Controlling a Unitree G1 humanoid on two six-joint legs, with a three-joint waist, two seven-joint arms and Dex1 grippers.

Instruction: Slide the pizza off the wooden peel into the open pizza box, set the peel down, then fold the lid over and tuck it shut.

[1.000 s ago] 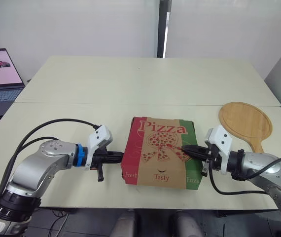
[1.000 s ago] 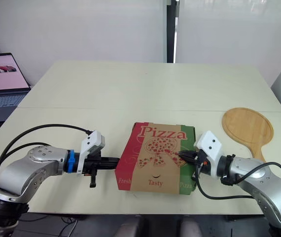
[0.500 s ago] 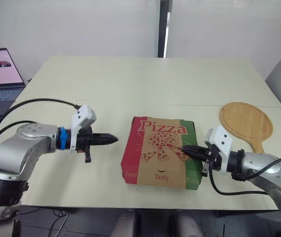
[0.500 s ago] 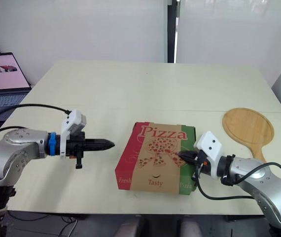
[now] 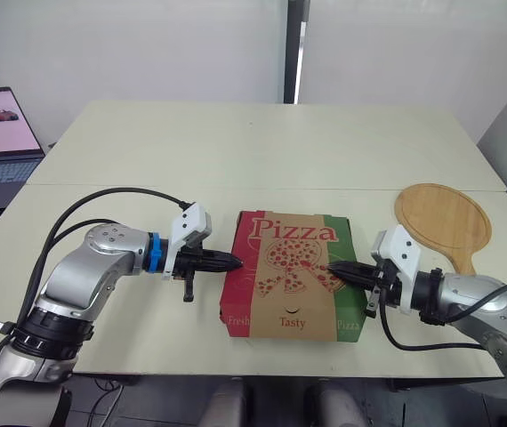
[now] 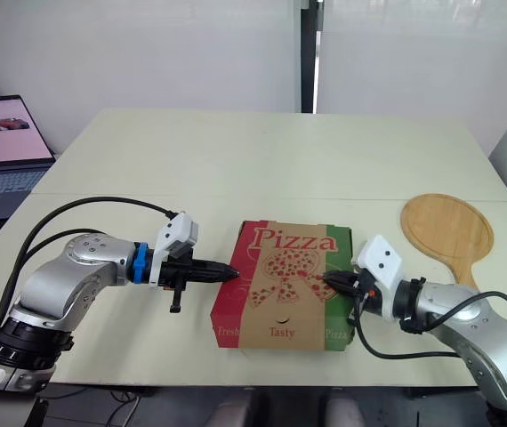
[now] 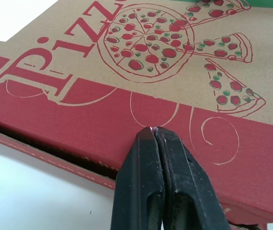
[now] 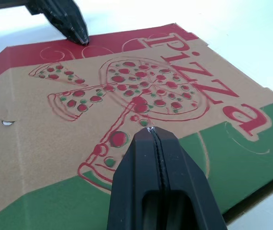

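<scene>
- Half a second back the left gripper (image 5: 234,262) was hanging well off to 9 o'clock of the pizza box (image 5: 289,285). Now it's been brought back in, with its tips on the box's red edge. The right gripper (image 5: 332,266) hasn't been moved at all, and the box looks to be sat in the same spot too.
- Everything is carried by the pale table (image 5: 262,151), with the box parked on the near part of it, roughly in the middle.
- The box is closed up: the lid (image 7: 184,72) is folded down flat, printed side up, with "Pizza" and "Tasty" readable. A thin dark gap can be seen under the lid's red edge in the left wrist view.
- The wooden peel (image 5: 442,218) is laid flat on the table at about 2 o'clock of the box, well apart from it, with the handle pointed back toward the near edge.
- A laptop (image 5: 0,133) with its screen lit is seen out at 10 o'clock, beside the table's far left corner.
- The left gripper's two fingers are pressed tight together, with nothing held between them. The tips are rested on the red band at the lid's 9 o'clock edge.
- The right gripper's fingers are likewise closed together on nothing. Its tips are touched down on the lid at 3 o'clock, right where the brown print meets the green band.
</scene>
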